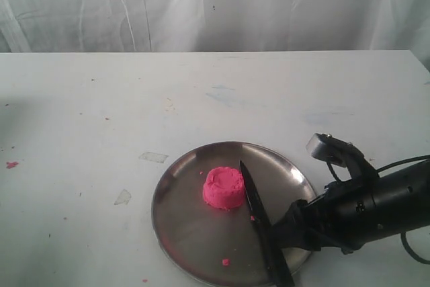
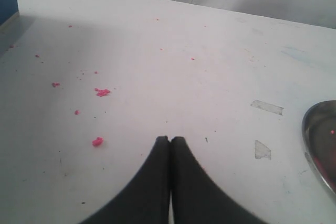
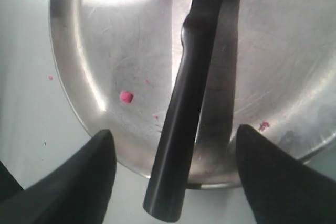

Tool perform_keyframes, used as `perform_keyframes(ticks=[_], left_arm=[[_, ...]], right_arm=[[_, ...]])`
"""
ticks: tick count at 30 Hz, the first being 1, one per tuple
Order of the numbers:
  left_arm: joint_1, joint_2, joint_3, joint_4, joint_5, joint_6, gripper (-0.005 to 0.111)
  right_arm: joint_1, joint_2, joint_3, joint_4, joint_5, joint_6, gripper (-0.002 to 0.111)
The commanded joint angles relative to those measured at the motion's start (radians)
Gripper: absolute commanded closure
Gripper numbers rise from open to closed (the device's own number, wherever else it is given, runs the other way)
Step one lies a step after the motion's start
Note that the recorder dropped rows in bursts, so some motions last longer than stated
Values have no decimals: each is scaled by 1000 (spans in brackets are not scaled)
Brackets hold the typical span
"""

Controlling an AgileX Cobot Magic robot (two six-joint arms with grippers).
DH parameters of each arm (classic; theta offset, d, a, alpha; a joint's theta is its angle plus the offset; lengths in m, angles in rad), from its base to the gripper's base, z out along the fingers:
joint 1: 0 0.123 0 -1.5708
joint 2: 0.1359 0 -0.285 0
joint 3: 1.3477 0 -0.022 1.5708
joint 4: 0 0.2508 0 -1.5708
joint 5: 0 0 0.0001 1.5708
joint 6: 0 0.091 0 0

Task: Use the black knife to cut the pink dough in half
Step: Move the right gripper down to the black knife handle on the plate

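Between the spread fingers (image 3: 68, 182) of the right gripper (image 3: 176, 174), the black knife (image 3: 184, 108) is seen lying ungrasped on the steel plate (image 3: 94, 45), handle overhanging the rim, blade beside the pink dough (image 1: 224, 187). The left gripper (image 2: 170, 141) is held closed and empty over the crumb-strewn surface (image 2: 157, 61). If the fingers are closed off-centre, the handle could be pushed sideways and the slim knife rolled or slid off the plate.

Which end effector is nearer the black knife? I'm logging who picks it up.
Right. The right end effector is open, astride the black knife handle on the steel plate. The left end effector sits shut over bare table, off the plate.
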Motion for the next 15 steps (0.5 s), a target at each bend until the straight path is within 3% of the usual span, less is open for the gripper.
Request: perform_keyframes(ticks=[1,15], left_arm=[[3,-5,5,-7,-1,0,107],[3,-5,5,-7,-1,0,107]], right_arm=[[5,37,-16,-1,-3,-27,46],[34,161,-84,1,10,-67,46]])
